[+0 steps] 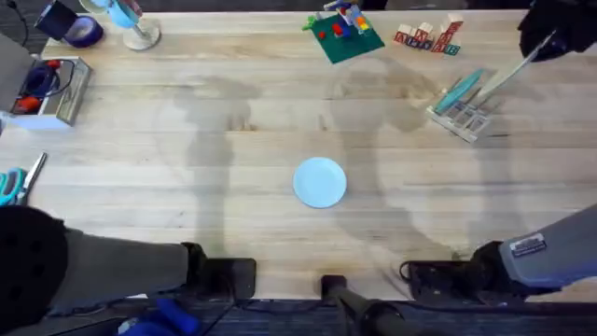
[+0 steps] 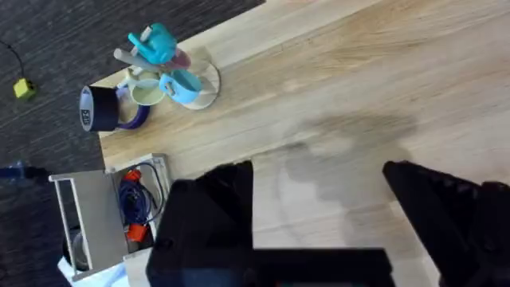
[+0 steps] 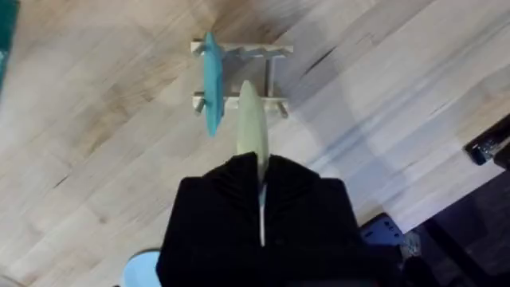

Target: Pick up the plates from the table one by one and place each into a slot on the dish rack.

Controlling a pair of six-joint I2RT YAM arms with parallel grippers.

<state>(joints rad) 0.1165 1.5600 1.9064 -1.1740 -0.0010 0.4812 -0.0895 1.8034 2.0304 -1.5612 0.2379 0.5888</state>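
The wooden surface [image 1: 233,140] spreads wide and pale under both arms, and most of it lies bare. Toward its far right stands the dish rack [image 1: 464,114], a small pale wooden frame of upright pegs, with a teal plate [image 1: 459,91] already leaning on edge in one slot. The right gripper [image 3: 259,187] hangs above that rack, its black fingers clamped flat against both faces of a cream-yellow plate [image 3: 252,127] held on edge, thin rim pointing down toward an open slot just beside the teal one. The light blue plate [image 1: 320,181] lies flat near the middle of the surface, well apart from the rack. The left gripper [image 2: 319,207] hangs high at the near left with its fingers spread apart and nothing between them. These plates look light, stiff and smooth, so a pinch across the rim should carry one easily, though the slick plastic may twist if held off-centre. A flat plate likely needs a fingertip worked under its edge first.
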